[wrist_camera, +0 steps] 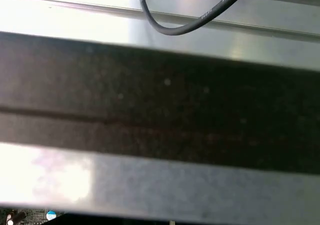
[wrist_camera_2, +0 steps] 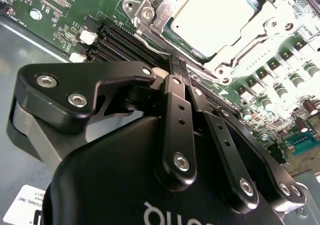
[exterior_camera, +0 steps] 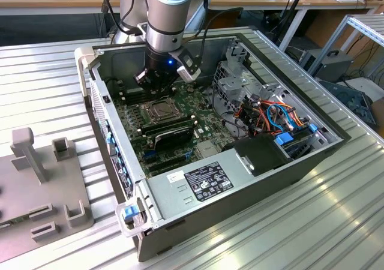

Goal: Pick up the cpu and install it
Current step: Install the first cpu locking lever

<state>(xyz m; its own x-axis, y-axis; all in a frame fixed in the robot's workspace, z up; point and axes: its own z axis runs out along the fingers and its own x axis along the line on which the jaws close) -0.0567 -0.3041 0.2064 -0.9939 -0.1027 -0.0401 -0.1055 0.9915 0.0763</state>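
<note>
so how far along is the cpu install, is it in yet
Mostly done, it seems: the cpu already lies flat inside the socket frame on the motherboard. The gripper is shut with nothing between its fingers, poised just beside the socket over the memory slots. I cannot tell whether the frame is latched, so that may be what remains.

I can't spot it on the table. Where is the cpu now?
The cpu sits in the motherboard socket inside the metal frame, just beyond the shut gripper in the second wrist view.

Exterior view looks down from afar; second wrist view hugs the motherboard (wrist_camera_2: 75, 20), seemingly.
</note>
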